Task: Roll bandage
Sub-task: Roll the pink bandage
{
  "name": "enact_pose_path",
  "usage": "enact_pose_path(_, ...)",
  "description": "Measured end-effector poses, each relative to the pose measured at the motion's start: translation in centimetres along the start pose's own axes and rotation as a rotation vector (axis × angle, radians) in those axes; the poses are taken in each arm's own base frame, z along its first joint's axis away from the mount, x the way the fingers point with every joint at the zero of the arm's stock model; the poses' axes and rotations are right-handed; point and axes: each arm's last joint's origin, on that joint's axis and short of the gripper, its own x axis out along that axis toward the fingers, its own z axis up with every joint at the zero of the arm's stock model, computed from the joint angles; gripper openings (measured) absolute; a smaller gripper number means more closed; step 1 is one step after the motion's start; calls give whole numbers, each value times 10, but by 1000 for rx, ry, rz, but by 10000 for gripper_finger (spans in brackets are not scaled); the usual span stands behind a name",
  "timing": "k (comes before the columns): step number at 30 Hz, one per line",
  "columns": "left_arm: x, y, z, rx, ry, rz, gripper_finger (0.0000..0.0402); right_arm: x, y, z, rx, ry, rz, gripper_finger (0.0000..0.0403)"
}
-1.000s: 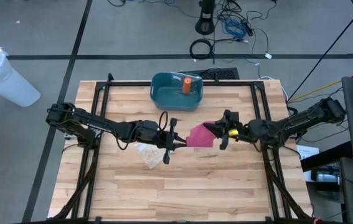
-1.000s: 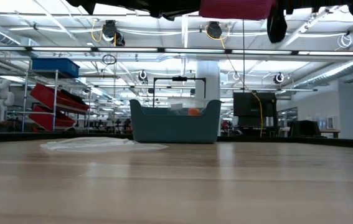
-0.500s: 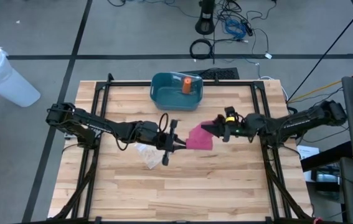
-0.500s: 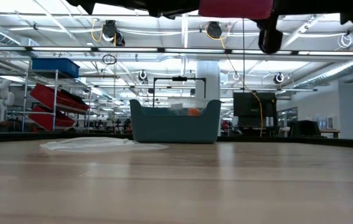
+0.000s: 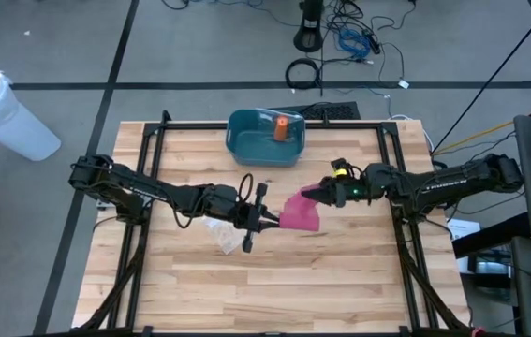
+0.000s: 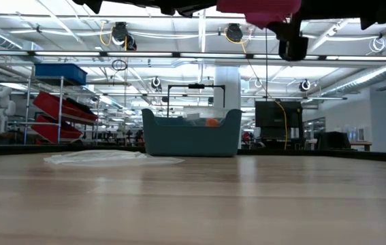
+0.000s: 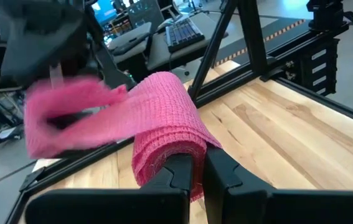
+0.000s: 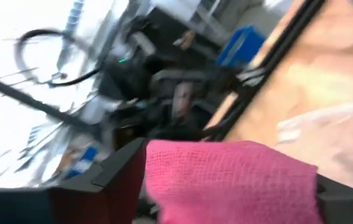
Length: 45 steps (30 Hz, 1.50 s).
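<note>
Above the worktop, the left pincer pinches the pink bandage roll while the right pincer, spread wide, straddles its loose end to wrap it.

Dark jointed arms (black cabling)

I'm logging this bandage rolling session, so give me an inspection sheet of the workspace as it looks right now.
Surface: wooden table, bare at the front.
Job's things: pink bandage held above the table, partly rolled.
Clutter: teal bin holding an orange item; clear plastic wrapper.
Grippers: left gripper shut on the bandage roll; right gripper open at the loose end.
Cables: coiled on the floor behind the table.
Surroundings: white bin, shelving.
</note>
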Motion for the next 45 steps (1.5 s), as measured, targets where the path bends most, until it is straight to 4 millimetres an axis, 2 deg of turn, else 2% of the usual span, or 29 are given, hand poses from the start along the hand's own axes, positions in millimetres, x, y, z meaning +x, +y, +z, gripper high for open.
enact_pose_path(3, 0, 0, 0, 0, 2, -2, 12, -2, 3, -2, 49, 113, 59, 262)
enact_pose_path(7, 0, -2, 1, 3, -4, -16, 12, -4, -4, 1, 196, 241, 46, 267)
enact_pose_path(11, 0, -3, 1, 3, -16, -39, 12, -7, -8, 14, 250, 208, 43, 267)
enact_pose_path(14, 0, -3, 1, 2, -17, -42, 12, -11, -6, 25, 204, 127, 61, 266)
enact_pose_path(17, 0, -3, 1, 0, -17, -43, 12, -14, -8, 28, 144, 95, 33, 260)
enact_pose_path(22, 0, -8, 3, 3, -22, -57, 12, -17, -15, 26, -24, 109, -51, 252)
enact_pose_path(25, 0, -11, 5, 5, -30, -65, 12, -20, -20, 23, -208, 132, -116, 251)
enact_pose_path(28, 0, -11, 6, 5, -39, -61, 12, -25, -13, 24, -523, 155, -26, 251)
enact_pose_path(32, 0, -10, 7, -2, -47, -57, 12, -36, -1, 25, -748, 114, 36, 249)
enact_pose_path(37, 0, -11, 9, 0, -69, -48, 12, -47, 2, 2, -879, 86, 23, 248)
enact_pose_path(40, 0, -10, 12, 2, -96, -32, 12, -51, -6, -16, -888, 78, 38, 248)
enact_pose_path(45, 0, -5, 16, -2, -115, 67, 12, -54, -29, -45, -865, 56, 79, 248)
